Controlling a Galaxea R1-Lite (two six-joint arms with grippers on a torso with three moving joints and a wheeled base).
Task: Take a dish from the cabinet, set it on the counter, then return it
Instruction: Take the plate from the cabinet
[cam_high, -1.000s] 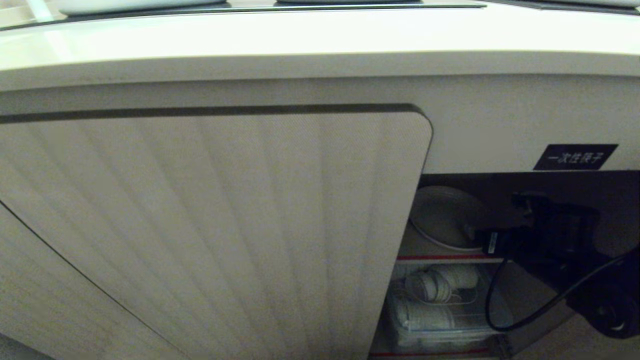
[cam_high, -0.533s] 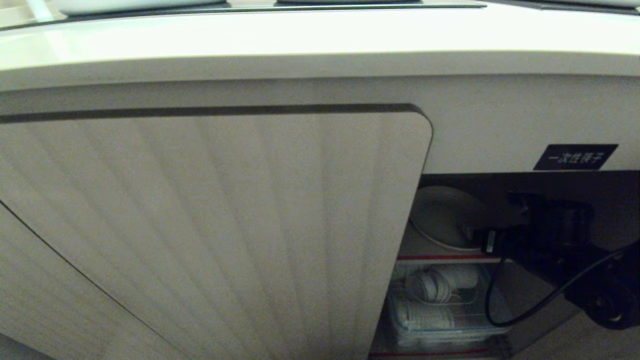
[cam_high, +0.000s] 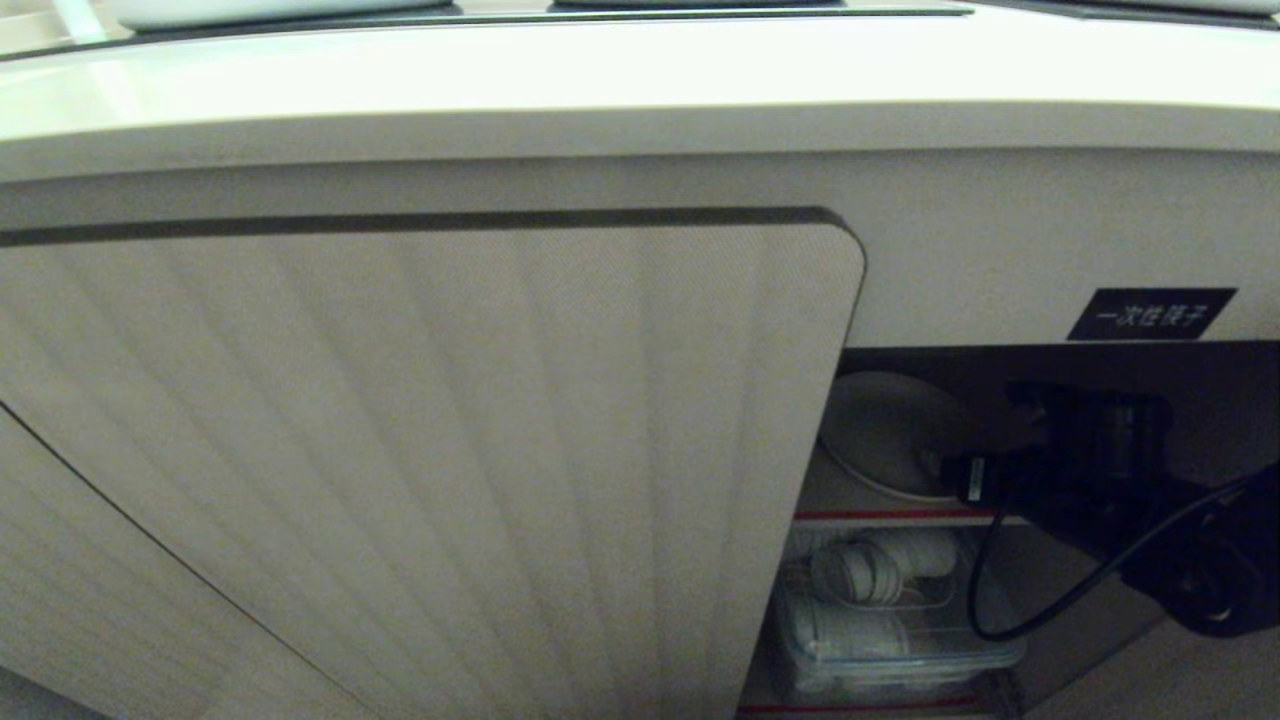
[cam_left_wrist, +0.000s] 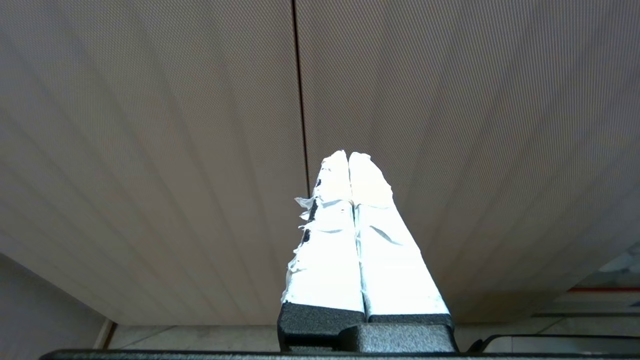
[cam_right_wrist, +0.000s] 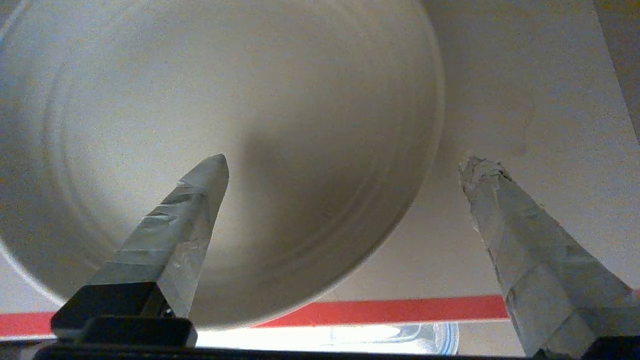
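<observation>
Presently, at lower right of the head view, the dish lay on the upper shelf of the cabinet, behind the red shelf edge. The right gripper was level with it, fingers wide apart, one fingertip over the dish's face, the other beside the rim. The left gripper, fingers pressed together, faced the ribbed door. The counter ran along the top of the frame. A black label sat at right.
</observation>
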